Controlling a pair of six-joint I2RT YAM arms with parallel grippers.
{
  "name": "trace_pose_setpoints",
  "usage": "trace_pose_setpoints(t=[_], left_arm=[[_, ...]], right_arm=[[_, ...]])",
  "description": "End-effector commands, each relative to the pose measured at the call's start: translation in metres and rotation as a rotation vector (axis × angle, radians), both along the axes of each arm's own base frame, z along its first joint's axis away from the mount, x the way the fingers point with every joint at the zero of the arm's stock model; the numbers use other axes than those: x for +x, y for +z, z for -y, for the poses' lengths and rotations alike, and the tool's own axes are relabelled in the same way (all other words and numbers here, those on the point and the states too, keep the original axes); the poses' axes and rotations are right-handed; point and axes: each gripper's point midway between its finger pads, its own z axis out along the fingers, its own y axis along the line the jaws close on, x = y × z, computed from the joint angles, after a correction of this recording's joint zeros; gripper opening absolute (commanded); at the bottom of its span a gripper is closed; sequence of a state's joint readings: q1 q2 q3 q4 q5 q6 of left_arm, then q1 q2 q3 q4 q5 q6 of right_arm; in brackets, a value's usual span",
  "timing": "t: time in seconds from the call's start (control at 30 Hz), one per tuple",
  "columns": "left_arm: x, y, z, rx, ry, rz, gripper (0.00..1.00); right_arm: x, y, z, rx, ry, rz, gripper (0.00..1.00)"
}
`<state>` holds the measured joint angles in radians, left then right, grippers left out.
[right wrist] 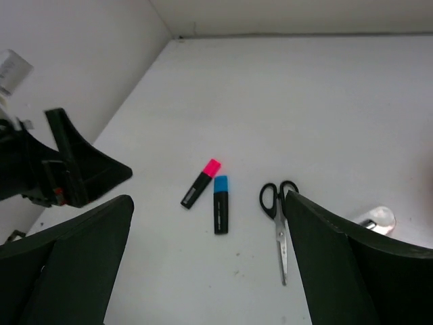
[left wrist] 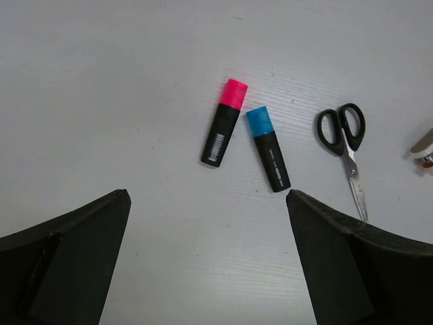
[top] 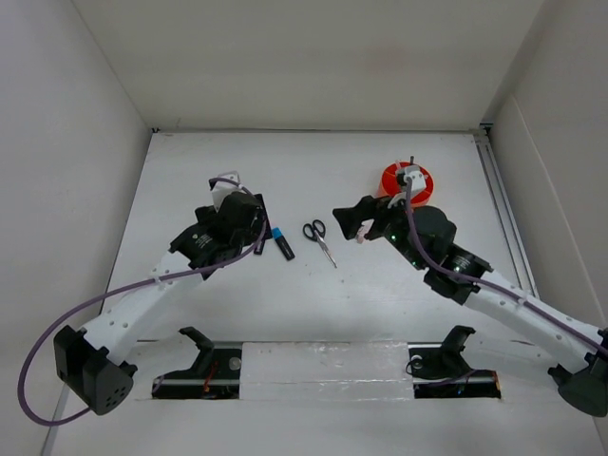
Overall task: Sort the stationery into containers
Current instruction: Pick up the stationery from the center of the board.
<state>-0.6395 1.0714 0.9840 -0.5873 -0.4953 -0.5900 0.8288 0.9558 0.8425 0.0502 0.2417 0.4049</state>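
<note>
The left gripper is hanging over the table with its jaws spread wide and nothing in them. It is pointing down at the pink-capped highlighter and the blue-capped highlighter, so it looks like it is getting ready to pick one up. The two highlighters are lying very close together, so a finger could bump one while grabbing the other. The scissors are lying flat just to the right of the blue one, apart from it, with the blades pointing near. The right gripper is also wide open and empty, and it is hovering on the right side of the scissors. A small whitish thing is lying near it, too unclear to name. The orange organiser is standing far right, partly hidden by the right arm. I think the scissors and the right gripper are sitting in the way between the highlighters and the organiser.
</note>
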Motion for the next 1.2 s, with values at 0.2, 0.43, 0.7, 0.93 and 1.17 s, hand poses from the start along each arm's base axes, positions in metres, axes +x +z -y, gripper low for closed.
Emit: trace_pose_setpoints(t=[0.2, 0.43, 0.7, 0.93, 1.17], left_arm=[[-0.006, 0.038, 0.023, -0.133, -0.174, 0.131, 1.0], [-0.012, 0.028, 0.059, -0.172, -0.38, 0.073, 1.0], [0.0, 0.03, 0.111, -0.283, -0.428, 0.022, 1.0], [0.009, 0.011, 0.231, -0.179, -0.611, -0.029, 1.0], [0.05, -0.037, 0.272, 0.024, -0.703, -0.09, 1.0]], right_arm=[[0.018, -0.072, 0.045, -0.159, -0.371, -0.329, 1.0], [0.006, -0.079, 0.072, -0.054, -0.471, -0.365, 1.0], [-0.023, -0.031, 0.118, 0.046, -0.489, -0.275, 1.0], [-0.049, 0.017, 0.145, 0.076, -0.452, -0.211, 1.0], [-0.082, 0.037, 0.167, 0.118, -0.39, -0.18, 1.0]])
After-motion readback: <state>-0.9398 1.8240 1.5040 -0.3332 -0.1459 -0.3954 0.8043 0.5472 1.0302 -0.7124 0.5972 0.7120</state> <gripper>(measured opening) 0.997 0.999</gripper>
